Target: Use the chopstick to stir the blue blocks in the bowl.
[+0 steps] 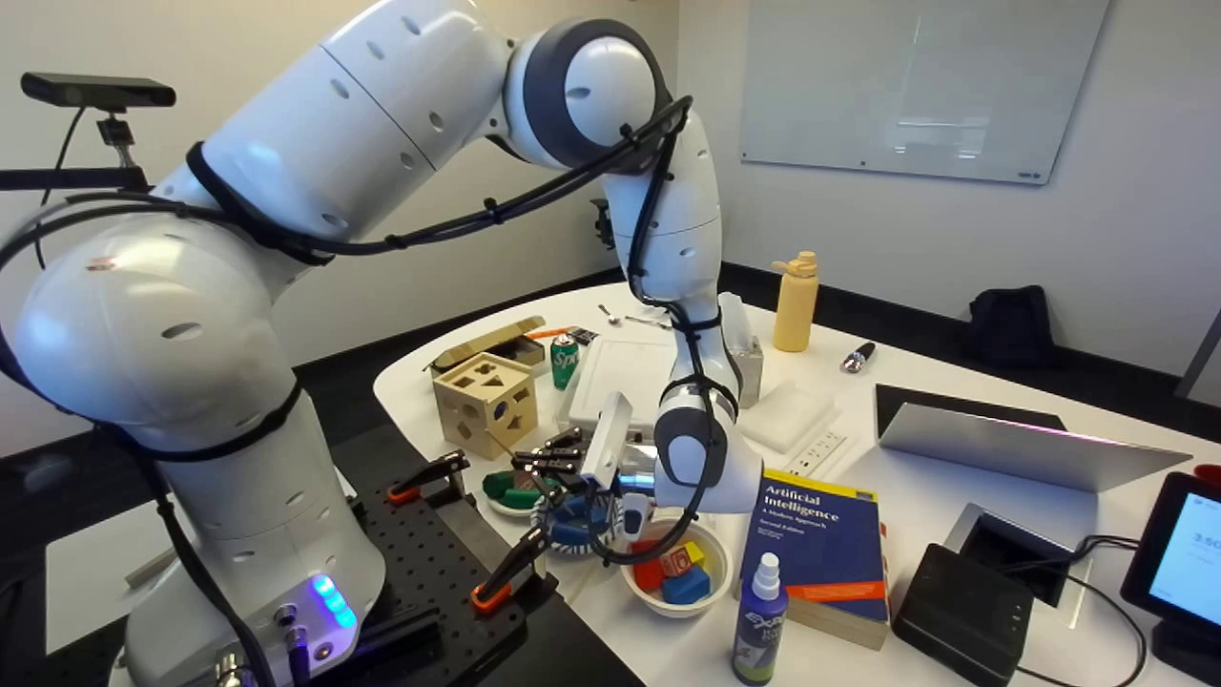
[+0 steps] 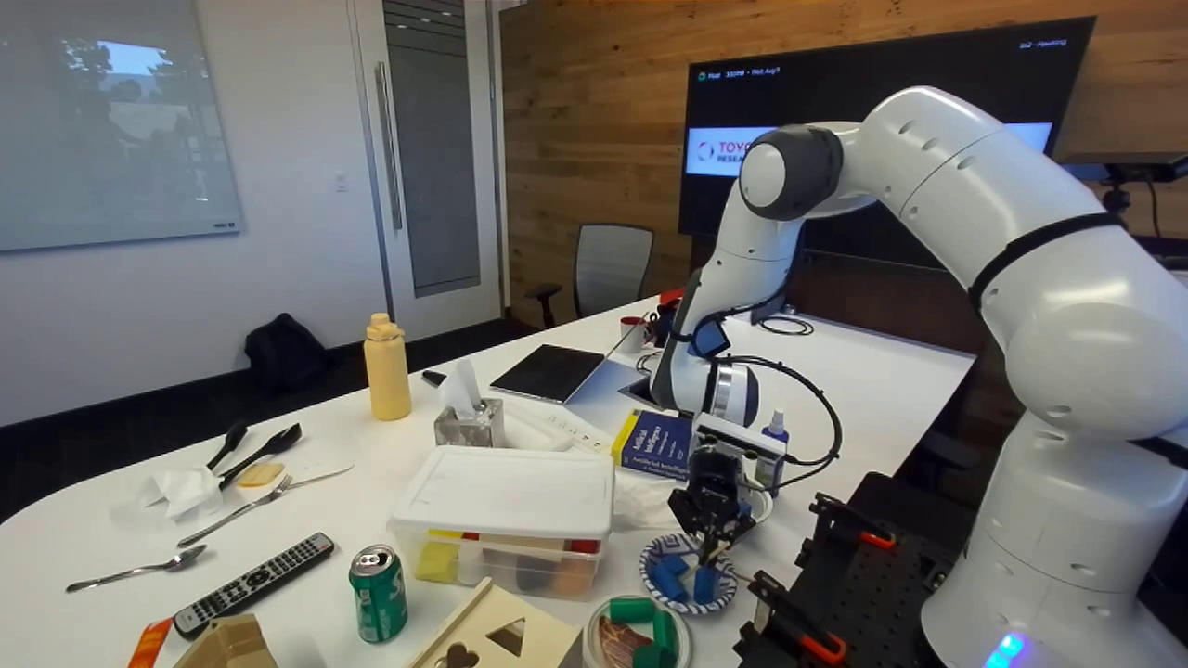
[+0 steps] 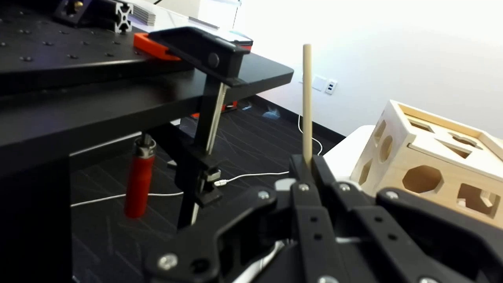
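Observation:
My gripper (image 3: pixel 310 167) is shut on a thin pale wooden chopstick (image 3: pixel 307 98), which sticks out forward from the fingertips in the wrist view. In an exterior view my gripper (image 2: pixel 711 547) is over the blue-and-white patterned bowl (image 2: pixel 647 577). Several blue blocks (image 2: pixel 666 584) lie in that bowl. An exterior view also shows my gripper (image 1: pixel 534 460) tilted sideways above the blue blocks (image 1: pixel 576 527) and the patterned bowl (image 1: pixel 572 549). The chopstick's other end is hidden by the gripper. Bowl and blue blocks cannot be made out in the wrist view.
A wooden shape-sorter box (image 1: pixel 486 405) and a plate with green blocks (image 2: pixel 684 640) stand close by. A white bowl of colored blocks (image 1: pixel 720 582) and a spray bottle (image 1: pixel 760 625) are near too. Clamps (image 3: pixel 196 51) grip the black mount edge. A lidded plastic box (image 2: pixel 506 492) stands behind.

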`<state>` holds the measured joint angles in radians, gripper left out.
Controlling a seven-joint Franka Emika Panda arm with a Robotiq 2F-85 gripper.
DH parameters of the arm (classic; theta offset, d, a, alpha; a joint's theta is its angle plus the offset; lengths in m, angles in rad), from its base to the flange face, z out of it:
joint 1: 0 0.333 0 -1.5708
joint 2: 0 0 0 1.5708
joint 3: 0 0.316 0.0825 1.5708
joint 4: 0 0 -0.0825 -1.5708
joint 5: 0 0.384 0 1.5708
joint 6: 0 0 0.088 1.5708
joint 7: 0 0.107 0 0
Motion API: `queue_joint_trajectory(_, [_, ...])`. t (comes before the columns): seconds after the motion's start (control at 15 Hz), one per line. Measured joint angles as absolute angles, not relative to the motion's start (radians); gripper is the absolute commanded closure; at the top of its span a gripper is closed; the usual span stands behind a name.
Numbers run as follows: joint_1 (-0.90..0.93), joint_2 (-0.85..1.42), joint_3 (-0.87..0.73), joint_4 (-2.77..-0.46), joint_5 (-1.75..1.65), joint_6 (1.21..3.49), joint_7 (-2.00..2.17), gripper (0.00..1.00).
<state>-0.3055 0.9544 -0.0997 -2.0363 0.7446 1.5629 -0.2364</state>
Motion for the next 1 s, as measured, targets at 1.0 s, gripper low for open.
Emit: queue_joint_trajectory(1.0, [-0.304,0.953,-0.124,-2.01,0.728,1.603,-0.245,0.98])
